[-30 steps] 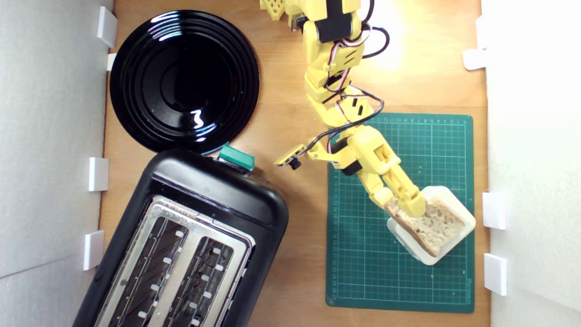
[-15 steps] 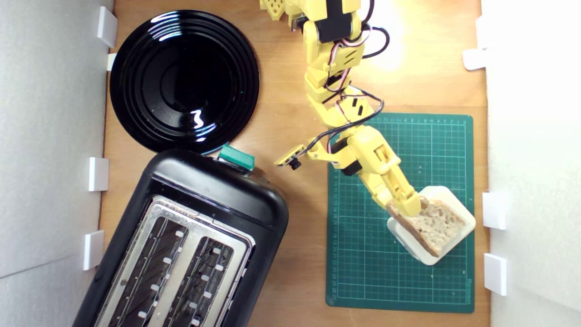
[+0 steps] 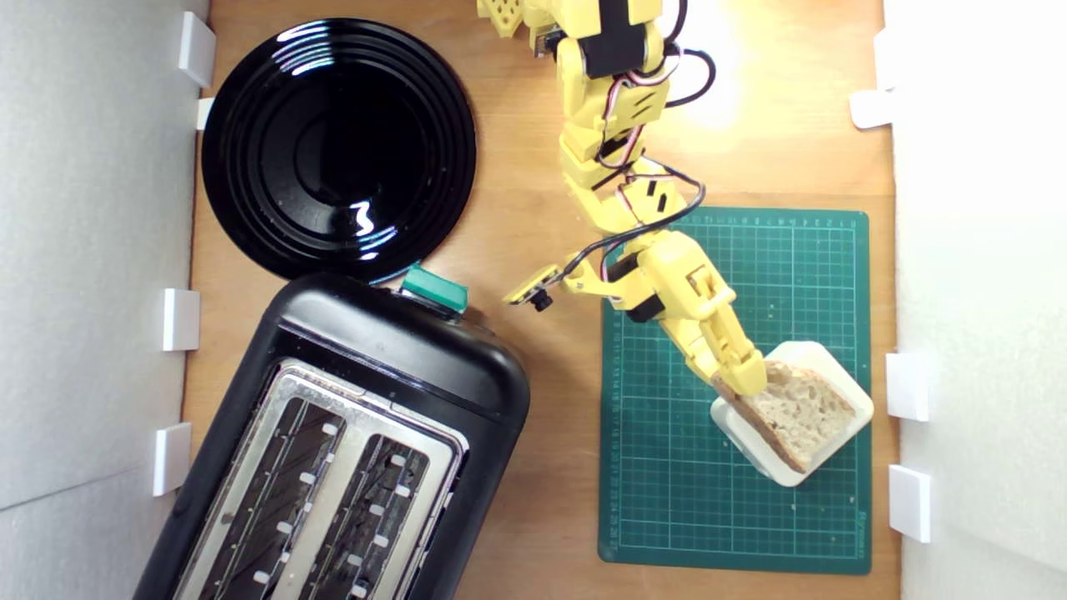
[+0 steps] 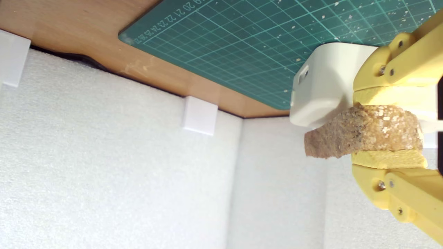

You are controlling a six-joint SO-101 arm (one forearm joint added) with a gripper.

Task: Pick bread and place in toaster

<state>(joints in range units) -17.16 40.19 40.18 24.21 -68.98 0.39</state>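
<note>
Gripper [image 4: 387, 126] pinches bread [image 4: 363, 131] by its crust edge, one jaw on each face, so the slice can go edge-first into a slot. Bread sits over cream block [image 3: 842, 396]; toaster [image 3: 350, 450] well apart from gripper.

A wooden desk [image 3: 533, 208] carries a black plate [image 3: 338, 150] at eleven o'clock, a black toaster [image 3: 342, 450] at seven o'clock, and a green cutting mat [image 3: 667, 492] at four o'clock, bearing a white block [image 3: 834, 358].
</note>
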